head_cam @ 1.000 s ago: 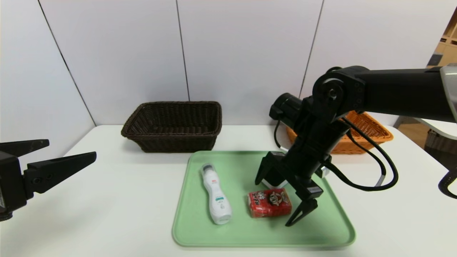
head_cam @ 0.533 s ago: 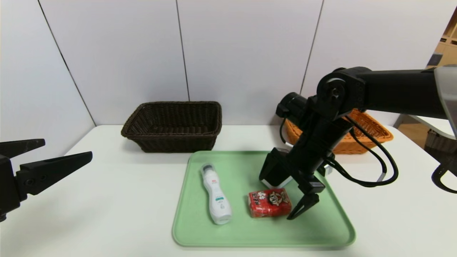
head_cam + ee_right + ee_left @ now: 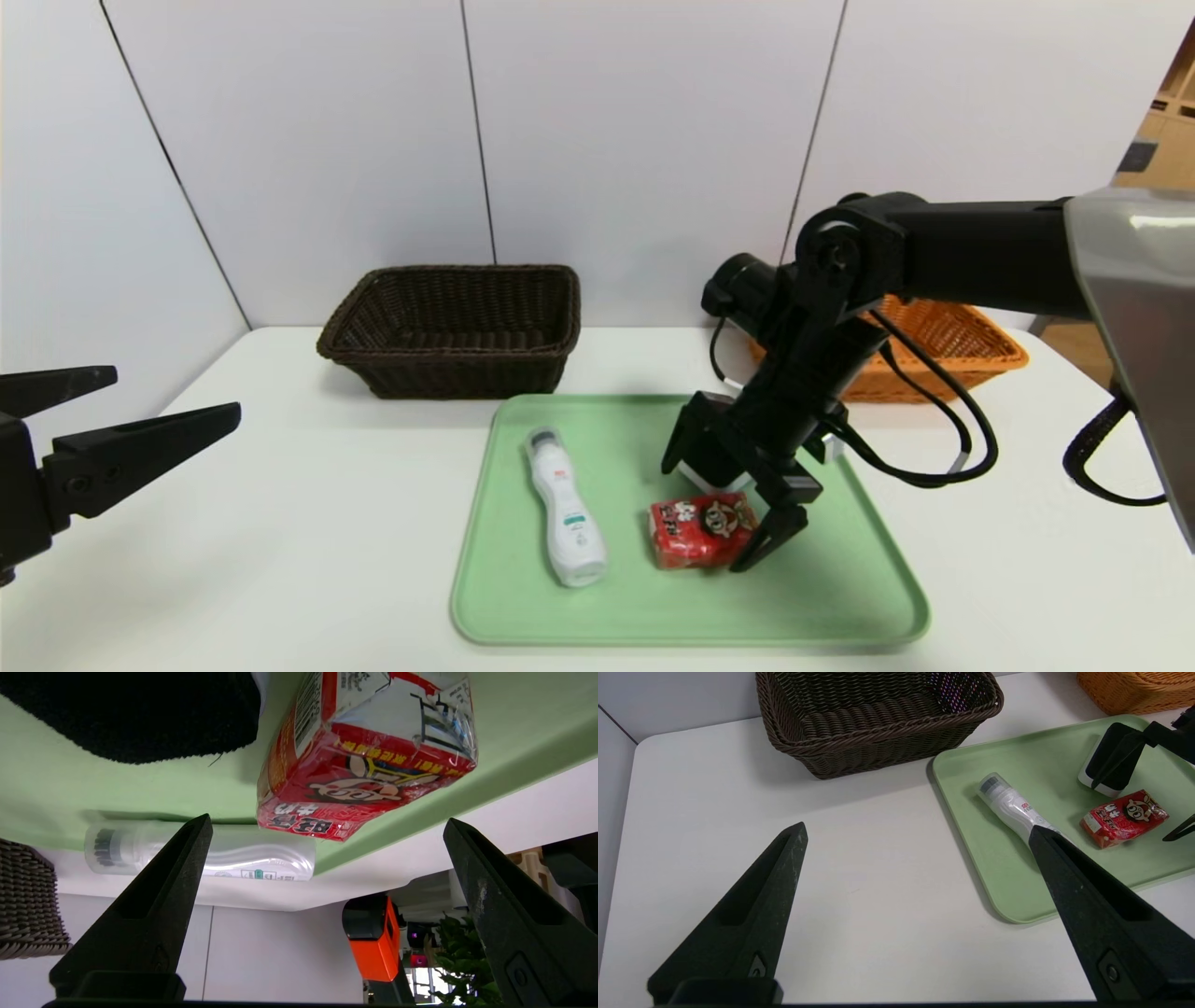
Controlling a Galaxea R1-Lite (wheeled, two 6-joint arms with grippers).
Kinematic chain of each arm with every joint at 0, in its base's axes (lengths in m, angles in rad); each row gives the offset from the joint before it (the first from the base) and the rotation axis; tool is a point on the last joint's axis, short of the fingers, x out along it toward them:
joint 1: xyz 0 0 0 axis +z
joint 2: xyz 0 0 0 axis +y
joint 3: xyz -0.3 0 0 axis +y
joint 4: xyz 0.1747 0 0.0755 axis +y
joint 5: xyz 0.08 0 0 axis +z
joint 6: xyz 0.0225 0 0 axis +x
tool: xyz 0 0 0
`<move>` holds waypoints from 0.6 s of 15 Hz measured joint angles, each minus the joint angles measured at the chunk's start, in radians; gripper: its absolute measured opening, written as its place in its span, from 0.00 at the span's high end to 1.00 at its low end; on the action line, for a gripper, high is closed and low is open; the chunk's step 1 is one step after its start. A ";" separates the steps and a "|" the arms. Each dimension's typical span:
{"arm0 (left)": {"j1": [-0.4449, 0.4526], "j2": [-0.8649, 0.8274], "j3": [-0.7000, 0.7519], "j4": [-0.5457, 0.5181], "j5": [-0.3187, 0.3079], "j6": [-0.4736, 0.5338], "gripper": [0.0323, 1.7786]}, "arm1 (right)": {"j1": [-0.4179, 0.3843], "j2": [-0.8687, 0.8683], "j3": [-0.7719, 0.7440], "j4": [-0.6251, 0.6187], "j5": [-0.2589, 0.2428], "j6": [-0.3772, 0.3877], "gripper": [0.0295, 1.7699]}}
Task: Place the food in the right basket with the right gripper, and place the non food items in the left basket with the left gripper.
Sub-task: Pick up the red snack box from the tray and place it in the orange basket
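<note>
Red snack pack [image 3: 705, 530]: lies flat on the green tray [image 3: 868, 597], in the tray's near-right part, wrapper face up. Not gripped.

Right gripper [image 3: 714, 509]: angled down over the pack, fingers wide apart. One finger tip [image 3: 756, 551] sits just beside the pack's right end, close to the tray surface; the other is toward the tray's far side, over a black-and-white object [image 3: 700, 467] that lies just beyond the pack. Contact with the pack cannot be told. In the right wrist view the pack [image 3: 369, 760] shows between and ahead of the two fingers.

White bottle [image 3: 563, 509]: on its side in the tray's left half, cap toward the far edge, apart from the pack.

Left gripper [image 3: 154, 411]: held above the table's left edge, fingers spread apart, holding nothing, well apart from the tray.

Dark brown basket [image 3: 453, 327]: at the table's far edge, left of centre. Orange basket [image 3: 971, 350]: far right of the table, partly hidden by the right arm.
</note>
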 joint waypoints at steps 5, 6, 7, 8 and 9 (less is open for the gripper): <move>0.000 -0.006 0.001 0.001 0.000 0.001 0.05 | -0.003 0.034 0.011 0.000 -0.006 -0.009 0.04; 0.000 -0.007 0.001 0.001 0.000 0.001 0.05 | -0.004 0.039 0.011 0.000 -0.009 -0.010 0.04; 0.000 -0.007 0.002 0.001 0.000 0.001 0.05 | -0.005 0.043 0.010 0.000 -0.012 -0.011 0.04; 0.000 -0.007 0.002 0.001 0.000 0.001 0.05 | -0.005 0.047 0.010 0.000 -0.012 -0.010 0.04; 0.000 -0.007 0.002 0.000 0.000 0.001 0.05 | -0.003 0.051 0.009 -0.001 -0.013 -0.011 0.04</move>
